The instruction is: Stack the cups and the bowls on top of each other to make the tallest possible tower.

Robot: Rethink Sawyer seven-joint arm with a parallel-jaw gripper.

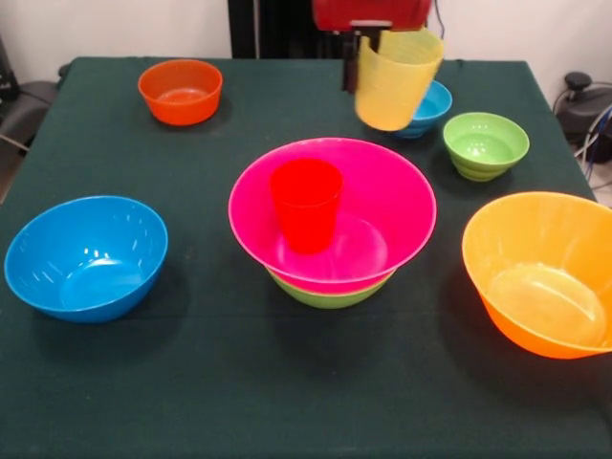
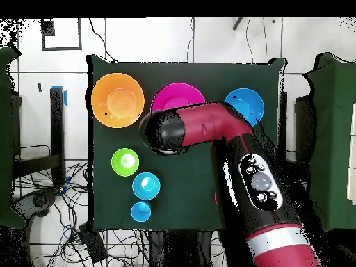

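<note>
My gripper hangs at the top of the front view, shut on the rim of the translucent yellow cup. It holds the cup tilted, high above the table's far side. The red cup stands upright in the large pink bowl, which is nested in a medium green bowl at the table's middle. Only that pile makes up the tower. Overhead, the arm covers part of the pink bowl and hides the gripper and both cups.
Loose bowls: medium blue at left, small orange far left, small blue behind the yellow cup, small green, large yellow-orange at right. Overhead, a small light blue round thing sits near the robot's edge.
</note>
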